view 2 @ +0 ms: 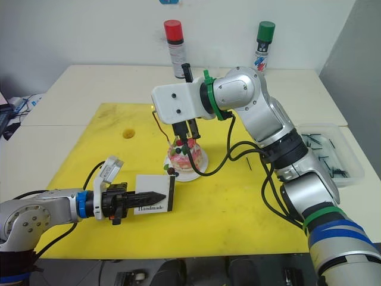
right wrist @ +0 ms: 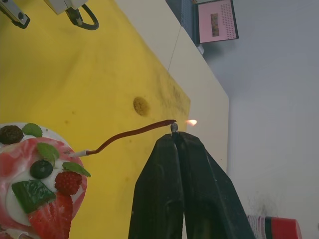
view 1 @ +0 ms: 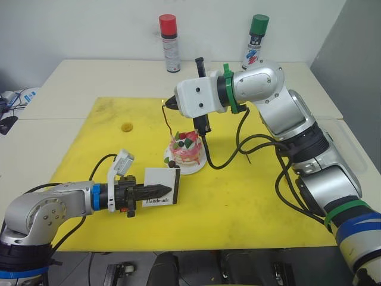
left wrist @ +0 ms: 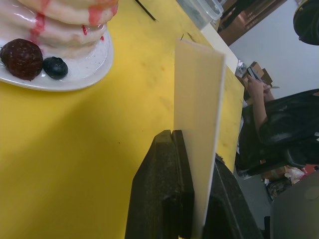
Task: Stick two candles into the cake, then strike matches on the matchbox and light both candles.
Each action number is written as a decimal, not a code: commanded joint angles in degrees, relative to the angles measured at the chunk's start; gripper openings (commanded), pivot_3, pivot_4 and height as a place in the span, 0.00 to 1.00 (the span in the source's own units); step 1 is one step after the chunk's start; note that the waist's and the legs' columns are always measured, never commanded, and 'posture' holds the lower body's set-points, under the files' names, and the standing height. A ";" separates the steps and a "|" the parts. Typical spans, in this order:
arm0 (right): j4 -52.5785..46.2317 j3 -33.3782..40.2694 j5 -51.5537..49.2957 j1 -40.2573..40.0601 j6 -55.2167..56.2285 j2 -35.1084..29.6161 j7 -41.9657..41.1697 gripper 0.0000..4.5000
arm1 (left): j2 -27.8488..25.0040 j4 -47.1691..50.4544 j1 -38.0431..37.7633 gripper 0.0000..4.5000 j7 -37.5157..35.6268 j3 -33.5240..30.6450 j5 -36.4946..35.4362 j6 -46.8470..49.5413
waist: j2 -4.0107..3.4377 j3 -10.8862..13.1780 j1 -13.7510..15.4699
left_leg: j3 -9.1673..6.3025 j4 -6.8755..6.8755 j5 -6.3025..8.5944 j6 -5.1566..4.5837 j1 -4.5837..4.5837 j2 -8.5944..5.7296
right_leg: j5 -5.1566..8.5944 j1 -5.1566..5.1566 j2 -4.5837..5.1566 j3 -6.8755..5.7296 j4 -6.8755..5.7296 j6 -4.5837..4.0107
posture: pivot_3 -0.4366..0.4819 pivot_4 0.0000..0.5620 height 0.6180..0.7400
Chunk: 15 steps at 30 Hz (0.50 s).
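The pink-and-white cake (view 1: 186, 149) sits on its white plate (view 1: 199, 165) in the middle of the yellow mat (view 1: 89, 155). One wavy red candle (right wrist: 129, 134) stands in it and leans toward the left. My right gripper (view 1: 167, 105) hangs above and left of the cake, shut on a match (right wrist: 173, 128). A small flame (right wrist: 191, 122) burns at the match's end, right beside the candle's tip. Down in front of the cake, my left gripper (view 1: 169, 189) is shut on the white matchbox (view 1: 161, 187), which stands upright on its edge above the mat.
A red spray can (view 1: 169, 42) and a green spray can (view 1: 256, 40) stand at the table's back. A clear bin (view 2: 330, 158) with dark sticks lies at the right. One loose dark stick (view 2: 250, 164) lies on the mat right of the cake.
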State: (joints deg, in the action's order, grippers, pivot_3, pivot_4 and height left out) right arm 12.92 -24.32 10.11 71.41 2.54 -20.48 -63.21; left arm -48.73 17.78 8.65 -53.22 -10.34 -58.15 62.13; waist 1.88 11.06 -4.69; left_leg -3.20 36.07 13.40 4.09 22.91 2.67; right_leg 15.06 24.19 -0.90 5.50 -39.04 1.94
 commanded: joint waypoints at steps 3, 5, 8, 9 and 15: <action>-0.37 0.33 0.76 0.80 2.06 -0.20 0.31 0.01 | 0.16 1.02 0.12 0.00 -0.25 -0.02 -0.02 -0.42 | 0.00 0.00 0.00 | 0.00 0.00 0.00 0.00 0.00 0.00 | 0.00 0.00 0.00 0.00 0.00 0.00 | 0.48 0.27 1.00; -0.26 0.26 1.01 0.83 2.52 -0.25 0.29 0.01 | 0.20 1.02 0.15 0.00 -0.23 0.01 -0.03 -0.41 | 0.00 0.00 0.00 | 0.00 0.00 0.00 0.00 0.00 0.00 | 0.00 0.00 0.00 0.00 0.00 0.00 | 0.48 0.27 1.00; -0.07 0.17 1.46 0.83 3.35 -0.38 0.28 0.01 | 0.21 0.99 0.18 0.00 -0.24 0.08 0.03 -0.40 | 0.00 0.00 0.00 | 0.00 0.00 0.00 0.00 0.00 0.00 | 0.00 0.00 0.00 0.00 0.00 0.00 | 0.48 0.27 1.00; -0.01 0.17 1.59 0.82 3.58 -0.40 0.25 0.01 | 0.22 0.99 0.19 0.00 -0.24 0.10 0.04 -0.39 | 0.00 0.00 0.00 | 0.00 0.00 0.00 0.00 0.00 0.00 | 0.00 0.00 0.00 0.00 0.00 0.00 | 0.48 0.27 1.00; 0.15 0.50 1.91 0.71 4.02 -0.18 0.09 0.01 | 0.35 0.87 0.07 0.00 -0.20 0.11 0.19 -0.55 | 0.00 0.00 0.00 | 0.00 0.00 0.00 0.00 0.00 0.00 | 0.00 0.00 0.00 0.00 0.00 0.00 | 0.48 0.27 1.00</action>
State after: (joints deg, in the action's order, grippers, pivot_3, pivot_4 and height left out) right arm 13.69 -24.42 12.23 71.37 5.86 -20.61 -63.40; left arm -48.56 17.77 8.65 -53.18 -10.21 -58.01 62.13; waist 1.88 11.06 -4.69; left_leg -3.21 36.07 13.40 4.08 22.91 2.66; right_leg 15.06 24.19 -0.90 5.50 -39.04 1.94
